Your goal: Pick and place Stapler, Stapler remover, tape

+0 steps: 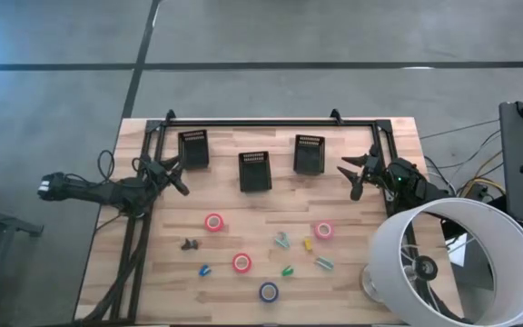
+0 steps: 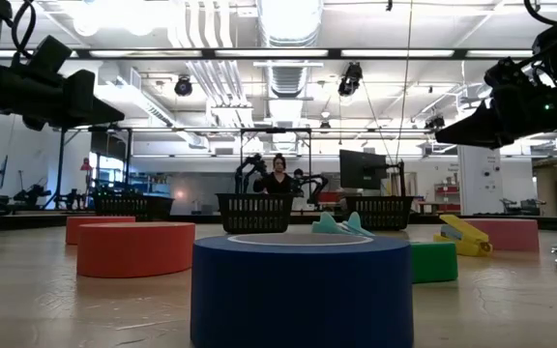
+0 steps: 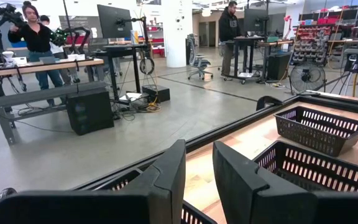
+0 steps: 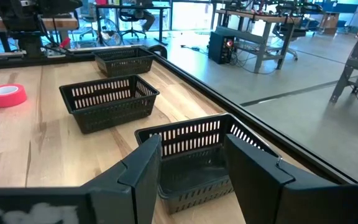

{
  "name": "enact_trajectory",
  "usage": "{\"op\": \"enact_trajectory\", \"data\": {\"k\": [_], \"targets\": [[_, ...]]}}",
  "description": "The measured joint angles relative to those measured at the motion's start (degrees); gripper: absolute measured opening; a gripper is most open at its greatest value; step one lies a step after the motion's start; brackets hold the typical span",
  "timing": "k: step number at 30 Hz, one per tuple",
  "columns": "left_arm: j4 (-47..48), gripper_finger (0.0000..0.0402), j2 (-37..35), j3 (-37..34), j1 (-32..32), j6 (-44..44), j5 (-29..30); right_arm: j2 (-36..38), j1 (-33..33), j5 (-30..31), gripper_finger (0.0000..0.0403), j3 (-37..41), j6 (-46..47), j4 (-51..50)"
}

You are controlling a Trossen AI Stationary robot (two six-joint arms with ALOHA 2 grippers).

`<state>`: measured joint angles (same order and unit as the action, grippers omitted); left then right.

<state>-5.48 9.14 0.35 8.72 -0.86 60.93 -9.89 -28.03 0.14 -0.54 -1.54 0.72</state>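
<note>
While both grippers, left point(image 1: 172, 174) and right point(image 1: 360, 178), hover released, one should descend squarely over a tape point(image 1: 213, 222).

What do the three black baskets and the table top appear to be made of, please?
The baskets look like moulded matte black plastic, judging by their even slotted walls and thin rims. The table top seems to be pale wood with a smooth finish; plank seams and grain show across it.

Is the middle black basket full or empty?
Empty: the middle basket shows only its bare mesh floor from above, and all four tape rolls lie out on the table.
</note>
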Motion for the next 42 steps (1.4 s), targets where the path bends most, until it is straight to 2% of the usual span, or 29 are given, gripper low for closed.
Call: {"op": "enact_trajectory", "data": {"k": [8,19,21,25,29,35,42], "targets": [[-0.01,0.0085,0.00,0.00,0.00,0.00,-0.01,-0.06,0.00,-0.02,0.0171,-0.02,3.21,0.79],[-0.04,0.0085,-0.01,-0.01,-0.01,0.02,-1.35,0.01,0.00,0.06,0.0171,-0.02,10.36,14.55],[-0.03,0.0085,-0.01,0.01,-0.01,0.08,-3.38,0.02,0.00,0.07,0.0171,-0.02,8.75,16.18],[-1.01,0.0085,-0.01,0.01,0.00,0.09,-12.73,0.00,0.00,0.09,0.0171,-0.02,4.80,18.09],[-5.42,0.0094,-0.01,0.22,0.01,0.11,-18.78,0.00,0.00,0.08,0.0171,-0.02,4.31,19.04],[-5.27,0.0141,1.23,4.96,0.01,0.09,-25.19,-0.06,0.02,-0.07,0.0171,-0.02,7.34,19.59],[-4.35,0.0192,8.55,12.83,0.04,2.59,-31.16,-0.13,0.02,-0.13,0.0171,-0.02,6.86,22.39]]}}
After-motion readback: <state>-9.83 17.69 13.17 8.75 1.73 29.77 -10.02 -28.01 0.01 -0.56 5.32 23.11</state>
